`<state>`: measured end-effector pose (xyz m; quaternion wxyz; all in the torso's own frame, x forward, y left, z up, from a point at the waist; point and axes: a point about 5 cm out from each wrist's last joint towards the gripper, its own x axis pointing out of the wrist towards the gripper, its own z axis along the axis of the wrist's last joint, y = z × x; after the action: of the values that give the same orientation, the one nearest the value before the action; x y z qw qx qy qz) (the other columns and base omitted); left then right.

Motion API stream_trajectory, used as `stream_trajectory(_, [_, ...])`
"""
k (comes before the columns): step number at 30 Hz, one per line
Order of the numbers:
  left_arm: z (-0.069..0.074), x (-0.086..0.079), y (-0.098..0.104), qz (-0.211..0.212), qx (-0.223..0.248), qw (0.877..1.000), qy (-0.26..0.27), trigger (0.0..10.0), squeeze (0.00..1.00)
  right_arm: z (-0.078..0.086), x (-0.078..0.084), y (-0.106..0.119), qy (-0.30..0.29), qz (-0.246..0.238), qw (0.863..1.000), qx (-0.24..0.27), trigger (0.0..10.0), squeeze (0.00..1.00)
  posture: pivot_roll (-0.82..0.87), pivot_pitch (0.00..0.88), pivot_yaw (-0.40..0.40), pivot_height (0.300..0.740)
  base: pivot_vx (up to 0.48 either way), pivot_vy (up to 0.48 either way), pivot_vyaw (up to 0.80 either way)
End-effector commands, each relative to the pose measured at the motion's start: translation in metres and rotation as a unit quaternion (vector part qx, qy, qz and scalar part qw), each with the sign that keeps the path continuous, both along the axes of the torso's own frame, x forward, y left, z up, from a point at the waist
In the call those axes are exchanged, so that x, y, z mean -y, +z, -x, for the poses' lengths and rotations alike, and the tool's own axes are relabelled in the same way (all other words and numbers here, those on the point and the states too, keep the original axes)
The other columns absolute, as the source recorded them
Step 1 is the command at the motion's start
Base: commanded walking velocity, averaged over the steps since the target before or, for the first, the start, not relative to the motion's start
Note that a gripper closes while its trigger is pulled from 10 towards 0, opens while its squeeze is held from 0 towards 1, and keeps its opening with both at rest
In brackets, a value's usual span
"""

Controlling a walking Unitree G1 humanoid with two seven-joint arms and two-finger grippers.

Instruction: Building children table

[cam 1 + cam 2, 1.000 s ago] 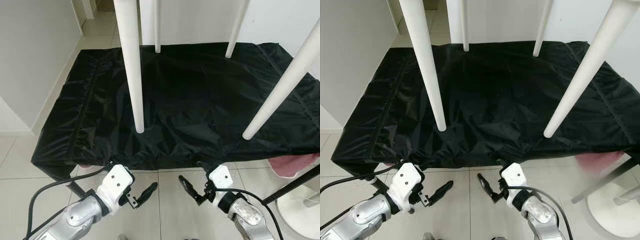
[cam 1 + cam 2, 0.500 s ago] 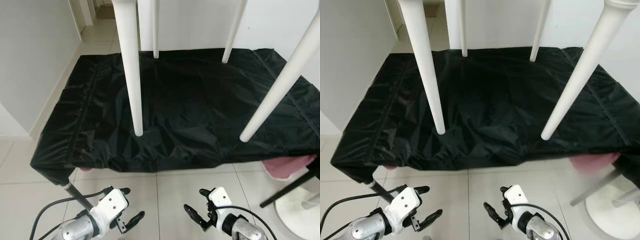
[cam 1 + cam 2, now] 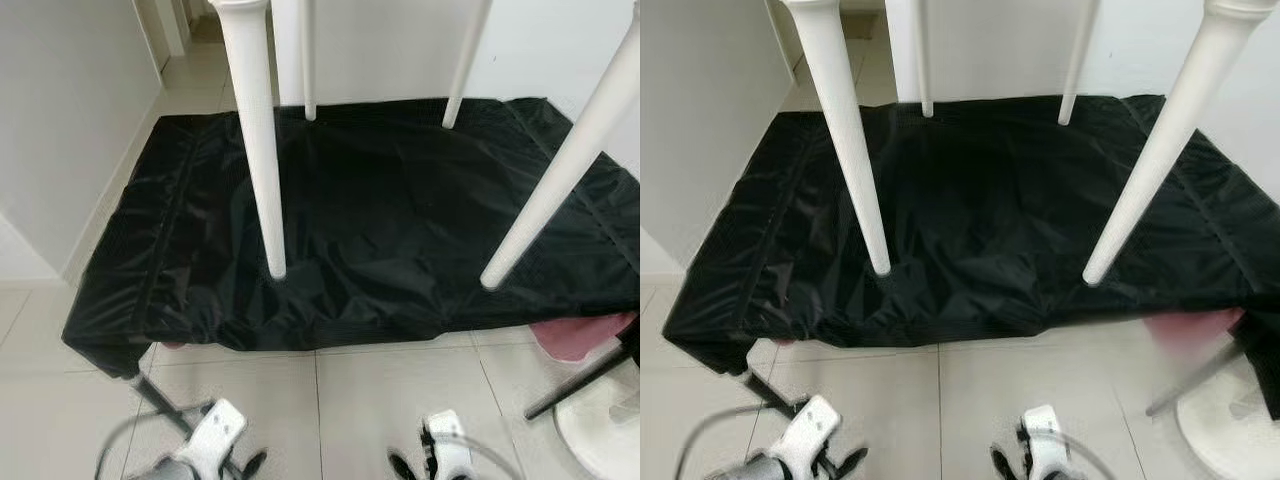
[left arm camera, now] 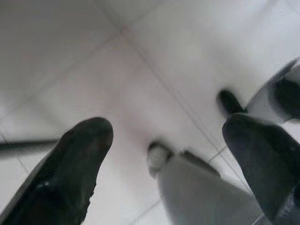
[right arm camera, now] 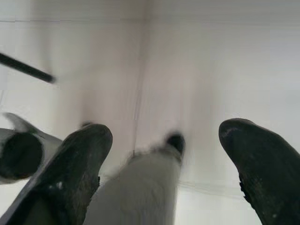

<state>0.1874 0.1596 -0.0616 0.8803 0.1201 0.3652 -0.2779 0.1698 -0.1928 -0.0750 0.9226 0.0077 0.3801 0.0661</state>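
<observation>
Left eye: black cloth (image 3: 380, 210) is draped over a low surface, ahead of both hands. Four white table legs (image 3: 258, 140) run down from the top of frame (tabletop itself out of view); the two near ones end at the cloth's front part, the two far ones at its back edge. Left hand (image 3: 235, 462) and right hand (image 3: 420, 465) sit low over the tiled floor (image 3: 370, 390), well short of the cloth and touching nothing. Both are blurred. Pink item (image 3: 575, 335) pokes out under the cloth's edge, ahead and outboard of the right hand, next to a black rod (image 3: 580, 375) and a white round base (image 3: 600, 430).

Right eye: same layout. The near-left leg tip meets the cloth ahead of the left hand, the near-right tip ahead and right of the right hand.

Left wrist: fingers (image 4: 70, 173) spread wide, nothing between them, floor tiles beyond. A grey shape, possibly the robot's own leg, lies past the tips.

Right wrist: fingers (image 5: 75, 168) likewise spread and empty, over floor with a grout line; a thin black rod crosses one corner.
</observation>
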Motion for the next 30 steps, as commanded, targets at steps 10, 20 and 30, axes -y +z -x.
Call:
stream_trajectory(10, [0.029, -0.038, -0.027, -0.103, -0.063, 0.979, 0.165, 10.0, 0.00, 0.046, -0.001, -0.028, -0.077, 0.049, 0.988, -0.121, 10.0, 0.00, 0.02, 0.043, 0.022, 0.740, 0.000, 0.000, 0.00])
stream_trajectory(20, [0.015, -0.026, -0.024, -0.089, -0.051, 0.983, 0.155, 10.0, 0.00, 0.036, -0.004, -0.027, -0.080, 0.061, 0.987, -0.123, 10.0, 0.00, 0.01, 0.002, 0.031, 0.740, 0.000, 0.000, 0.00])
stream_trajectory(30, [0.001, -0.025, -0.019, -0.100, -0.036, 0.985, 0.134, 10.0, 0.00, 0.026, -0.010, -0.025, -0.063, 0.065, 0.989, -0.119, 10.0, 0.00, 0.03, 0.000, 0.047, 0.740, 0.000, 0.000, 0.00])
